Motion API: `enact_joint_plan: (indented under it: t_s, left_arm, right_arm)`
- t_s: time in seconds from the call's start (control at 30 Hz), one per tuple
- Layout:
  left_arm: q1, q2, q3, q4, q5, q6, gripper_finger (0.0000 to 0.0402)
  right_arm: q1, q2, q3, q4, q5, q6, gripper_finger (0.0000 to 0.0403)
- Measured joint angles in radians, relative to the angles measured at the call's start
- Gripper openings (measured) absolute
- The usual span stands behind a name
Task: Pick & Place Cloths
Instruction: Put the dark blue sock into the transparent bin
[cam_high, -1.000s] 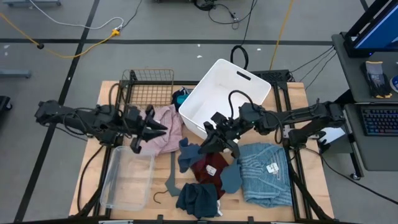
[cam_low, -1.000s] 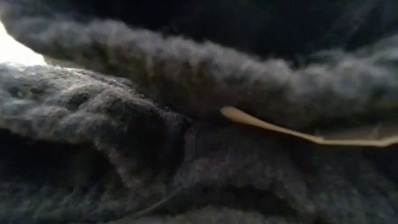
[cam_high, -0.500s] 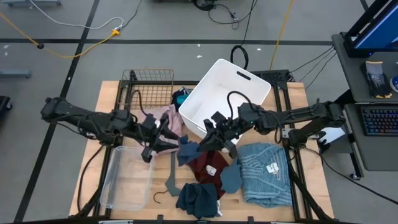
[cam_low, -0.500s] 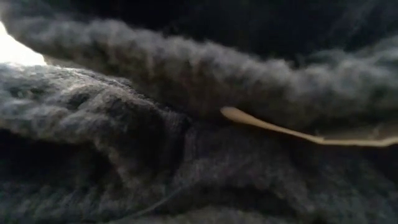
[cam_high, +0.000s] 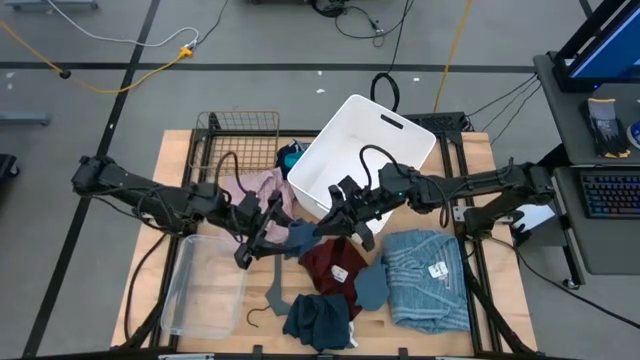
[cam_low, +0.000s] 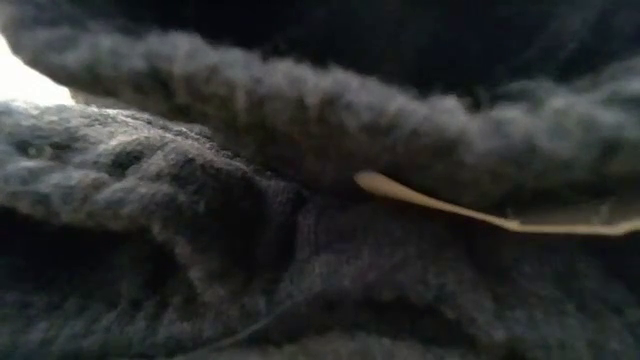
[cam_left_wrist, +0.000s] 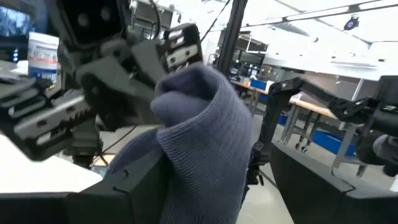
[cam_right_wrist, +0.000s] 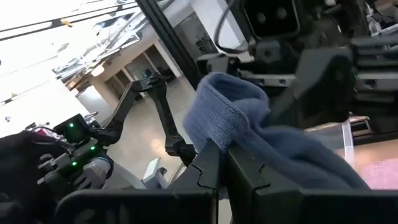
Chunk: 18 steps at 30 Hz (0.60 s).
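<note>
A blue-grey knitted cloth (cam_high: 300, 238) hangs between my two grippers at the table's middle. My right gripper (cam_high: 335, 218) is shut on it. My left gripper (cam_high: 264, 228) stands open, one finger on each side of the cloth's bunched end (cam_left_wrist: 199, 130). A pink cloth (cam_high: 262, 188) lies behind the left gripper. A maroon cloth (cam_high: 335, 265) with a white tag, a light-blue ribbed cloth (cam_high: 425, 278) and a dark navy piece (cam_high: 318, 320) lie flat on the table. A teal piece (cam_high: 290, 155) sits beside the wire basket. My right gripper pinches a fold of the blue-grey cloth (cam_right_wrist: 233, 134) between its two fingers, coming from the table's right. The fold's top stands up past the fingertips and the rest drapes away slack. My left gripper has the cloth between its open fingers (cam_left_wrist: 134, 186); I cannot tell whether they touch it.
A white bin (cam_high: 400, 135) stands tilted at the far middle, next to a wire basket (cam_high: 235, 125). A clear plastic tub (cam_high: 205, 285) and a grey hanger (cam_high: 275, 285) lie at the near left. Dark knitted fabric (cam_low: 250, 150) fills the low view.
My left gripper has moved from over the pink cloth toward the table's right and a little nearer, up to the blue-grey cloth, and its fingers have spread apart. My right gripper has barely moved with the cloth.
</note>
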Motion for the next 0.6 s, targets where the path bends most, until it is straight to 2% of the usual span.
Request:
enact_joint_plan:
  t_s: [0.23, 0.37, 0.5, 0.6]
  left_arm:
    - [0.006, 0.017, -0.001, 0.042, -0.004, 0.0, 0.0275]
    - [0.009, 0.031, -0.001, 0.055, -0.008, 0.008, 0.0268]
    - [0.01, 0.056, 0.003, 0.068, -0.045, 0.003, 0.0245]
    - [0.011, 0.069, 0.004, 0.07, -0.056, 0.002, 0.0214]
  right_arm:
    - [0.0, 0.013, 0.0, 0.016, 0.072, -0.018, 0.0]
    - [0.001, 0.031, 0.0, 0.062, 0.077, -0.018, 0.0]
    - [0.001, 0.053, -0.001, 0.103, 0.078, -0.006, 0.0]
    - [0.001, 0.052, -0.002, 0.103, 0.106, -0.008, 0.0]
